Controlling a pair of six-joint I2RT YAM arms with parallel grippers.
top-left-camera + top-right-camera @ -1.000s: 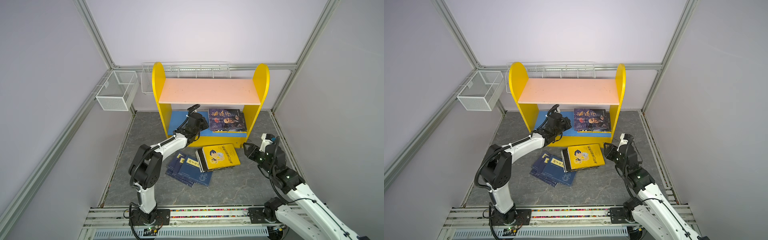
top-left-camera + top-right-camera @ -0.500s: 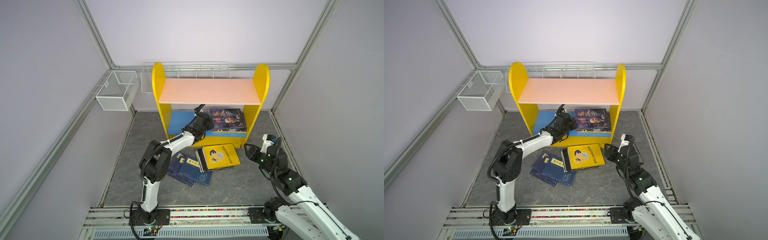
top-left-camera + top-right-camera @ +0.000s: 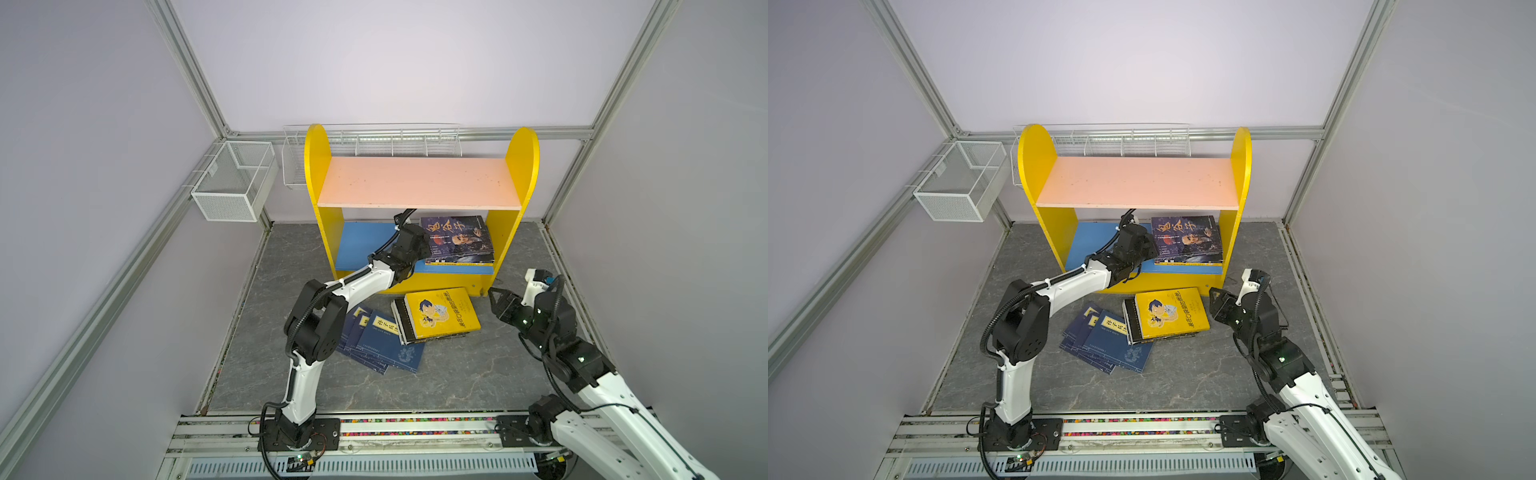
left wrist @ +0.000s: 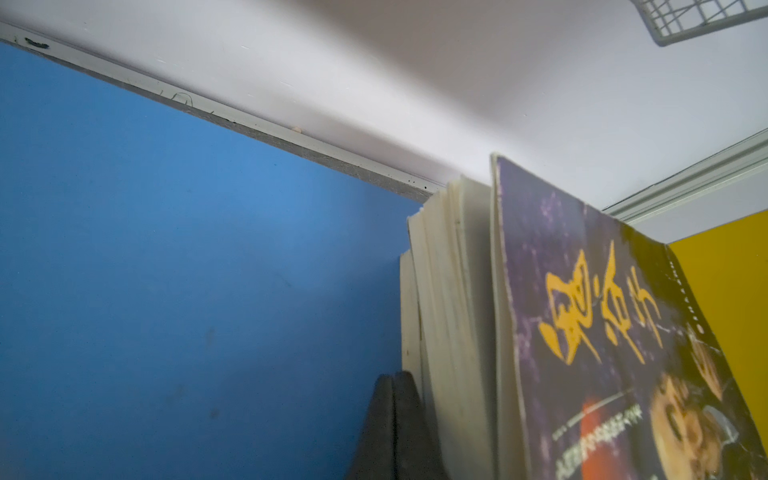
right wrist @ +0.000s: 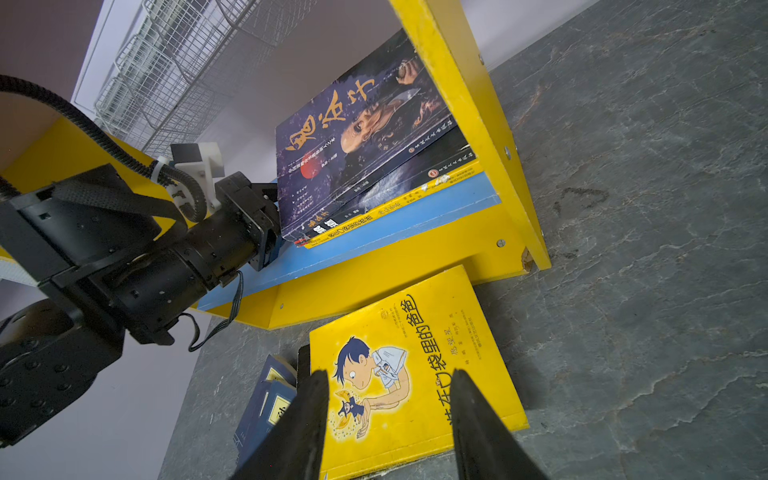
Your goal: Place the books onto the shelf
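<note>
Only the left wrist view showed the left end effector (image 4: 394, 399) closed on nothing, its tips at the page edges of the dark books (image 3: 455, 239). These were stacked at the right end of the blue board (image 3: 361, 245) of the shelf (image 3: 524, 166). The right end effector (image 5: 388, 374) stood open near a yellow book (image 3: 441, 312) lying on the tabletop (image 3: 478, 374) beside the navy books (image 3: 388, 347).

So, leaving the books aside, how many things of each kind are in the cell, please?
Yellow bookshelf: 1
White wire baskets: 2
Robot arms: 2
Total: 5
</note>
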